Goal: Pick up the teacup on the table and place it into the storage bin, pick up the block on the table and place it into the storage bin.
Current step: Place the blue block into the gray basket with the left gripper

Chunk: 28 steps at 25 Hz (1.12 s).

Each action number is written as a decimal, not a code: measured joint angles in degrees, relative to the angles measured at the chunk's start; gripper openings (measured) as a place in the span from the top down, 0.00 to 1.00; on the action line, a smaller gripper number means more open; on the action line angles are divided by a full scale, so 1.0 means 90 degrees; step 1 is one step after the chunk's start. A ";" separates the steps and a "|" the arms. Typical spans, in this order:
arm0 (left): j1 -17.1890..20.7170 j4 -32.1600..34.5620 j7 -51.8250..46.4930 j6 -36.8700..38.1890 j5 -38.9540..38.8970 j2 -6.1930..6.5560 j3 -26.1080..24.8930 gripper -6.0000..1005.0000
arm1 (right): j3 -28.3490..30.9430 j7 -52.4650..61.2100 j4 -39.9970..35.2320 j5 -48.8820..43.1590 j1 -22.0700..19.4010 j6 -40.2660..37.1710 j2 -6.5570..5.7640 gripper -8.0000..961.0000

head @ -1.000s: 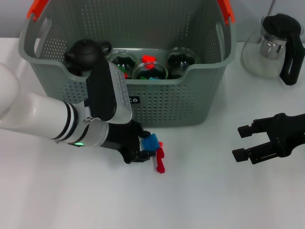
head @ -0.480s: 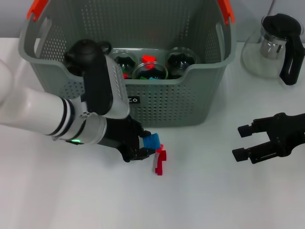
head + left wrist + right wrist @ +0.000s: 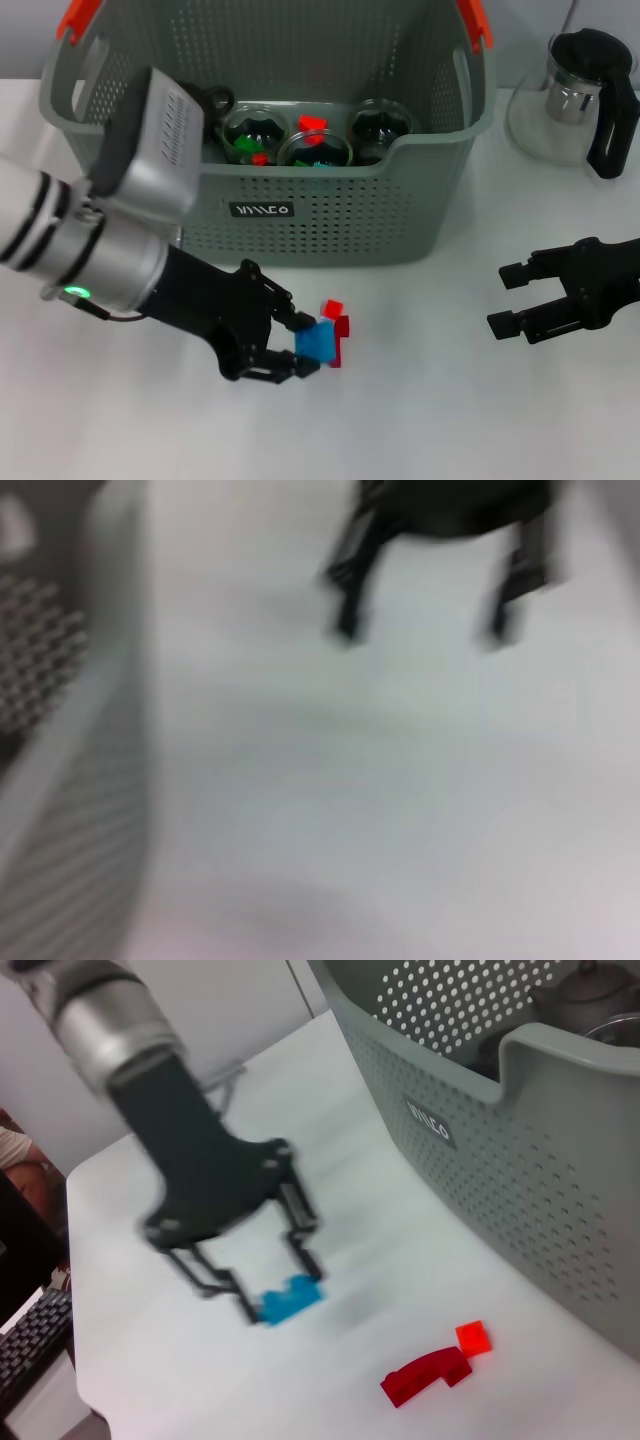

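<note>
Plastic lattice walls form the storage bin [image 3: 300,200], a grey-green perforated basket with orange-red handle tabs, standing at the back of the white desk [image 3: 420,400] in the head view. Round glass teacups [image 3: 318,148] and a dark teapot sit inside it. In front of the bin the left claw [image 3: 305,343] pinches a small blue block [image 3: 316,342] between its black fingertips, just beside a dark red curved piece [image 3: 340,338] and a little bright red cube [image 3: 333,306]. The right claw [image 3: 512,297] hovers over the desk well apart, fingers spread wide and holding nothing. A glass pitcher [image 3: 580,95] with a black lid and handle stands beside the bin.

The left wrist view is smeared; only the bin wall [image 3: 60,760] and a dark claw [image 3: 440,620] show.

The right wrist view shows the left claw [image 3: 285,1295] gripping the blue block [image 3: 290,1298], with the red curved piece [image 3: 425,1375] and red cube [image 3: 472,1336] lying near the bin [image 3: 520,1170].
</note>
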 joint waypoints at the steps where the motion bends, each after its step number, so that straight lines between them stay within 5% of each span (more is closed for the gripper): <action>1: -0.0052 0.0103 -0.0043 0.0314 -0.0103 -0.0002 -0.0148 0.55 | 0.0000 0.0000 0.0003 0.0000 0.0000 0.0000 0.0000 0.04; 7: -0.0576 0.0424 -0.0312 0.1556 -0.1027 0.0049 -0.1556 0.53 | -0.0019 -0.0039 0.0021 0.0000 0.0021 0.0000 0.0004 0.04; 11: -0.1099 0.0385 -0.0943 0.1035 -0.1176 0.0242 -0.2311 0.51 | -0.0035 -0.0053 0.0025 0.0000 0.0042 0.0003 0.0019 0.04; 17: -0.1620 -0.0378 -0.1942 -0.1029 -0.0946 0.0761 -0.2141 0.49 | -0.0043 -0.0052 0.0029 0.0000 0.0065 -0.0016 0.0020 0.04; 18: -0.1620 -0.0378 -0.1942 -0.1029 -0.0946 0.0761 -0.2141 0.48 | -0.0046 -0.0051 0.0029 0.0000 0.0067 -0.0016 0.0020 0.04; 19: -0.1866 -0.0913 -0.2087 -0.1554 -0.0781 0.0917 -0.2085 0.48 | -0.0049 -0.0049 0.0029 0.0000 0.0070 -0.0017 0.0020 0.04; 23: -0.2126 -0.1406 -0.2458 -0.2155 -0.0293 0.0979 -0.1971 0.46 | -0.0046 -0.0020 0.0023 -0.0001 0.0073 -0.0032 0.0020 0.04; 28: -0.2193 -0.1531 -0.2552 -0.2470 -0.0082 0.0839 -0.1789 0.44 | -0.0047 -0.0034 0.0015 -0.0011 0.0073 -0.0027 0.0019 0.04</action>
